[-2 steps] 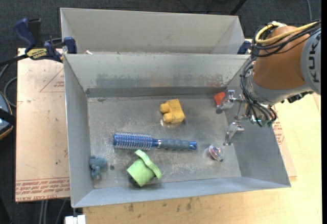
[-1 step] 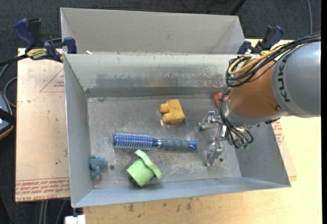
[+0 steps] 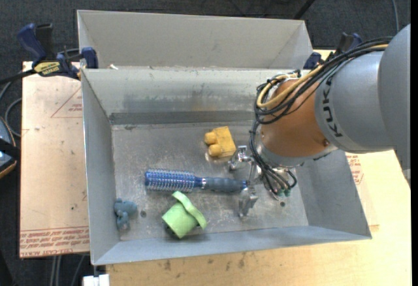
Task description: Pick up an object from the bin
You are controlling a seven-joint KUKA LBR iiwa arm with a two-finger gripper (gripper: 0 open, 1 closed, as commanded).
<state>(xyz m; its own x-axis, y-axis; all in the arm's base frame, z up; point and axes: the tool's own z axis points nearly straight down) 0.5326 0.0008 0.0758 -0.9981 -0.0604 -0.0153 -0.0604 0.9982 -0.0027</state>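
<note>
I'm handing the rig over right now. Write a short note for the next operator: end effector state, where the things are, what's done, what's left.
End effector: open, low in the right half of the bin, one finger on each side of the handle end of the blue hairbrush.
Things: the hairbrush lies flat across the floor, bristles to the left. The yellow foam block is just behind it. The green cup lies on its side in front. The small grey-blue figure is at the front left.
Done: nothing lifted.
Left: probably close on the handle, then lift it clear.
</note>
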